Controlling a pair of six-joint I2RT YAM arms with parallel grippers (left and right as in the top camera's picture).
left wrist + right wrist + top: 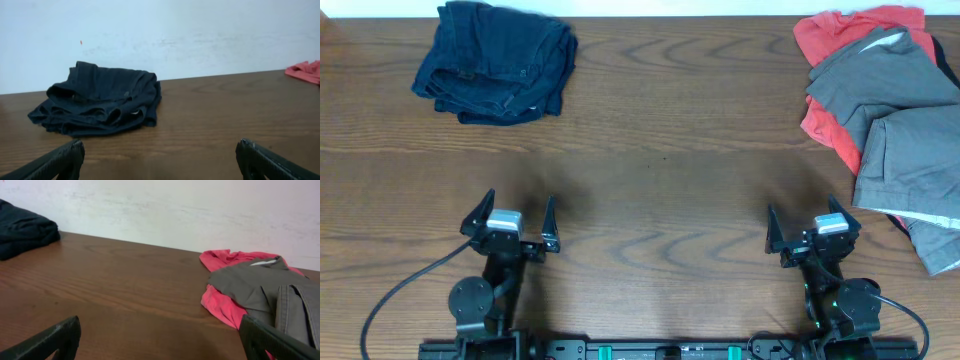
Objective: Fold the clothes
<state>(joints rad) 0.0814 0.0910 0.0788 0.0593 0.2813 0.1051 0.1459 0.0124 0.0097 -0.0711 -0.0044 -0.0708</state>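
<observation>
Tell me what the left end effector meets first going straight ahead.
Probably the dark navy shorts, bunched at the far side. Only bare table lies between; the wrist view puts them slightly left of centre.

A dark brown wooden table (660, 160) with broad, wavy grain fills nearly all of the overhead view. In the wrist views its far edge meets a plain pale wall (210, 30), which is white with a faint bluish cast and marked by grey smudges and scuffs. A tiny red speck (81, 42) sits on the wall, high and to the left. The light is soft and even and leaves a dull sheen on the wood.
</observation>
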